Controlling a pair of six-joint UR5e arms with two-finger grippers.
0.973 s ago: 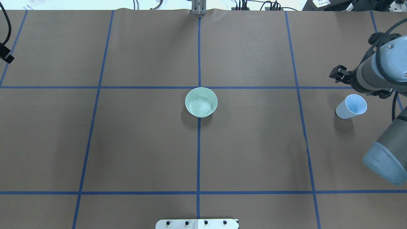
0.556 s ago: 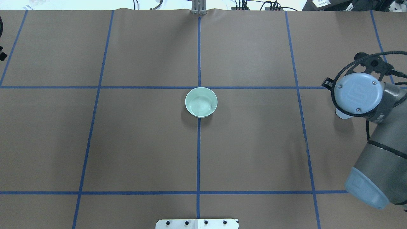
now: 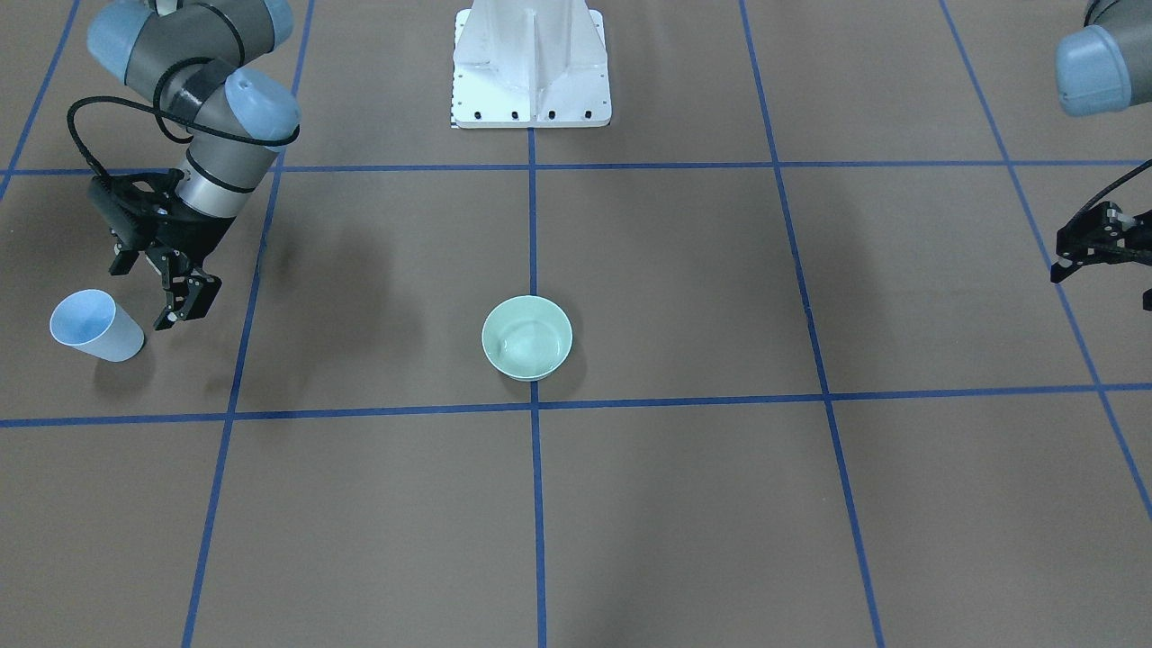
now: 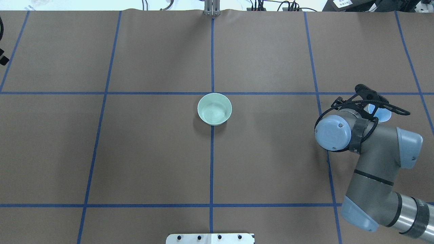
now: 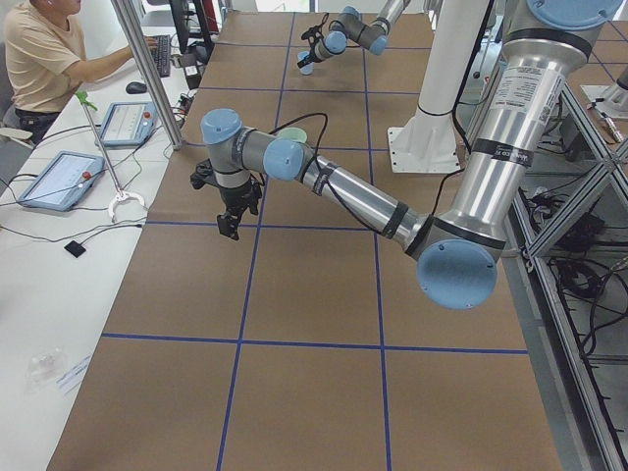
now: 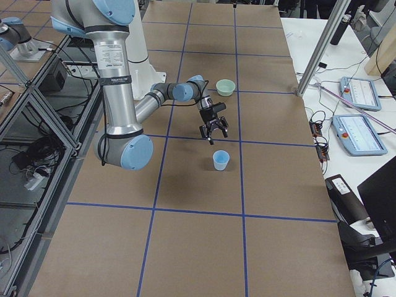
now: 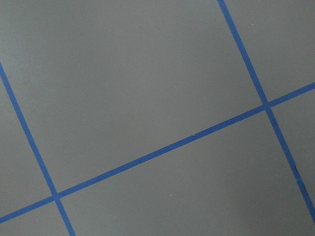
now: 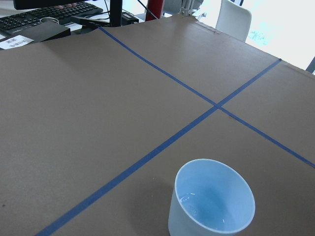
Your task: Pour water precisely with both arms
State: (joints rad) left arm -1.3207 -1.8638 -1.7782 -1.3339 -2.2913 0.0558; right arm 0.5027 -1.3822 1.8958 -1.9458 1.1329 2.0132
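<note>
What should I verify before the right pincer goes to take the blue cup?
1. Right pincer is open: ok.
2. Blue cup stands upright on the table: ok.
3. Water is in the cup, a small amount by the right wrist view: ok.
4. Pincer fingers stand around the cup: not ok; the pincer is beside the cup and apart from it.
5. Green bowl stands upright at the table's middle: ok.
6. Left pincer is open and ready: ok.

Brown blue-taped table (image 4: 152, 152) with green bowl (image 4: 214, 109), pale blue cup (image 3: 90, 326).
</note>
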